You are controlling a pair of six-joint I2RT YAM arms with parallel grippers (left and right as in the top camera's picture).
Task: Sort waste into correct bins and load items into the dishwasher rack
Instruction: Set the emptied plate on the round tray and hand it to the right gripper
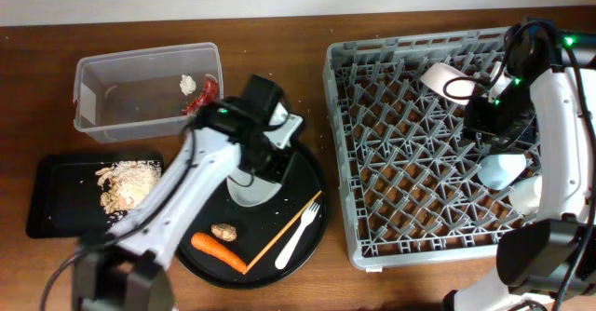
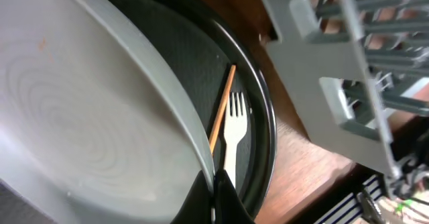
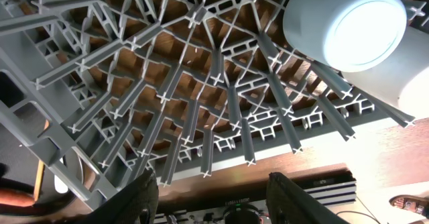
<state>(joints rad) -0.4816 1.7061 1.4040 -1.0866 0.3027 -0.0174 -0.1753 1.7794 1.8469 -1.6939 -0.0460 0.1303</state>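
My left gripper (image 2: 214, 178) is shut on the rim of the speckled grey-white plate (image 2: 80, 110), which is held tilted above the round black tray (image 1: 312, 195); in the overhead view the gripper (image 1: 270, 157) hides part of the plate (image 1: 253, 190). A white fork (image 2: 232, 127), a wooden chopstick (image 2: 221, 110), a brown lump (image 1: 223, 230) and a carrot (image 1: 219, 249) lie on that tray. My right gripper (image 3: 213, 180) is open and empty above the dishwasher rack (image 1: 391, 227). The rack holds a pink bowl (image 1: 445, 78), a light-blue cup (image 3: 345, 26) and a white cup (image 3: 409, 76).
The clear tub (image 1: 140, 115) at the back left holds a red wrapper (image 1: 205, 92) and a white paper wad (image 1: 188, 84). The shallow black tray (image 1: 56, 195) at the left holds beige crumbs (image 1: 130, 181). The rack's near wall stands close to the round tray.
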